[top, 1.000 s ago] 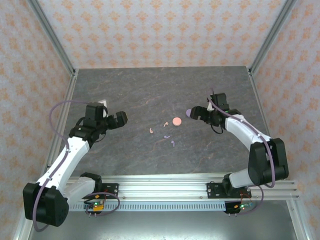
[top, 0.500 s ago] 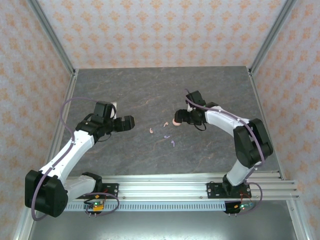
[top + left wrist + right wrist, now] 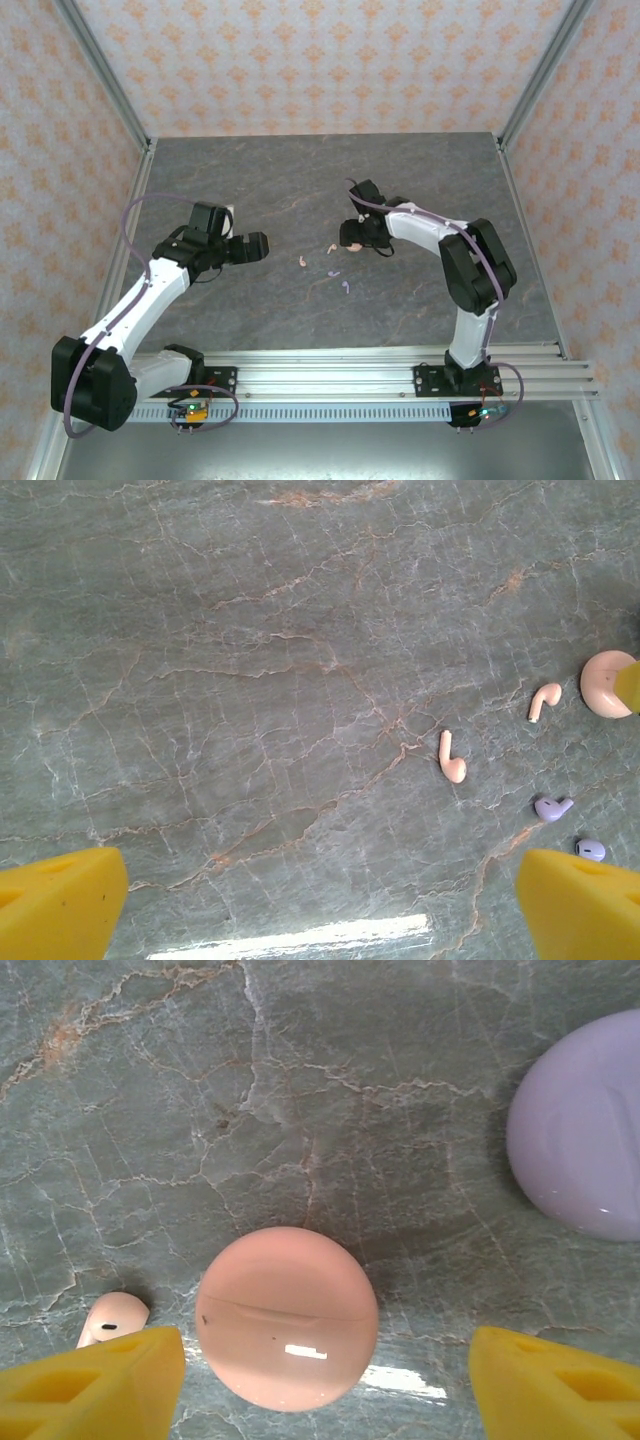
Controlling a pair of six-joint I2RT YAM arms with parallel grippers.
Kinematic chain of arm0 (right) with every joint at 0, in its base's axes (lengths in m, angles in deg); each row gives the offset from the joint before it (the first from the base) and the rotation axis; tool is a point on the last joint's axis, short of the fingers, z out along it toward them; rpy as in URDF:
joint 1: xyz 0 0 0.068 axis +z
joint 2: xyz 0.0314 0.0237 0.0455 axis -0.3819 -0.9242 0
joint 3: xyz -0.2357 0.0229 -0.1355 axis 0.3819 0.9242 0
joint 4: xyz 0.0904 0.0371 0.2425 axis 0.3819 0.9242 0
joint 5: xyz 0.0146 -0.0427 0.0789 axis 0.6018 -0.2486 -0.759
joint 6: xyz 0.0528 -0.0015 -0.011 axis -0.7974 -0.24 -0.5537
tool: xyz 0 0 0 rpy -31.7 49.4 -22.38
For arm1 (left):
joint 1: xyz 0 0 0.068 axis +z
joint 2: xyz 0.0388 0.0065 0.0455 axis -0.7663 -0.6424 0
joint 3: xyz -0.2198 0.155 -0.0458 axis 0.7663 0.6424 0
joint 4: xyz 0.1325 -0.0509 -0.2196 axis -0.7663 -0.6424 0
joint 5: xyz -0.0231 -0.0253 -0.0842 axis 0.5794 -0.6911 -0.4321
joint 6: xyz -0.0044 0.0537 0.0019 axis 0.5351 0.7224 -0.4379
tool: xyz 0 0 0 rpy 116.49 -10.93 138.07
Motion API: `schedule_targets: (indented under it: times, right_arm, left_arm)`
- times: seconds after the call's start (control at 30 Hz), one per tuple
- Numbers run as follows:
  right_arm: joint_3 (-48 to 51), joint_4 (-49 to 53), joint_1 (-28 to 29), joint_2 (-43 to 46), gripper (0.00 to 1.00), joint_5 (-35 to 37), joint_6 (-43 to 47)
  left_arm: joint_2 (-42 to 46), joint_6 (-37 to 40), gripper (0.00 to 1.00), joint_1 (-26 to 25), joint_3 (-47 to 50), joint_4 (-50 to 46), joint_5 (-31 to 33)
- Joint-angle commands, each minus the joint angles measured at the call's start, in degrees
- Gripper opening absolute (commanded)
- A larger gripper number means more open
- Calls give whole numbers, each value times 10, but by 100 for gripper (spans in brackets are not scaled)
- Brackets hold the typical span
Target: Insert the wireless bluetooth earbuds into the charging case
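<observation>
We're barely starting: r. gripper (image 3: 322, 1385) is hanging spread either side of the closed pink case (image 3: 287, 1317), not gripping it, l. gripper (image 3: 320, 910) is gaping empty, and all four earbuds (image 3: 452, 757) are lying loose near that case, none seated, w/ the lilac case (image 3: 585, 1125) sitting beside it.

Pink earbud (image 3: 112, 1318) just beside pink case (image 3: 287, 1317), open gap toward lilac case (image 3: 585, 1125)
</observation>
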Motion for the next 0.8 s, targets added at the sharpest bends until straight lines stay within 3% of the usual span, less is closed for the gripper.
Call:
schedule_targets:
  times: [0.0, 0.77]
  right_arm:
    - [-23, 27, 7, -18, 75, 29, -12]
    - [-82, 36, 15, -62, 53, 21, -41]
  left_arm:
    - [-2, 13, 100, -2, -16, -21, 20]
    - [-4, 9, 100, -3, -15, -26, 31]
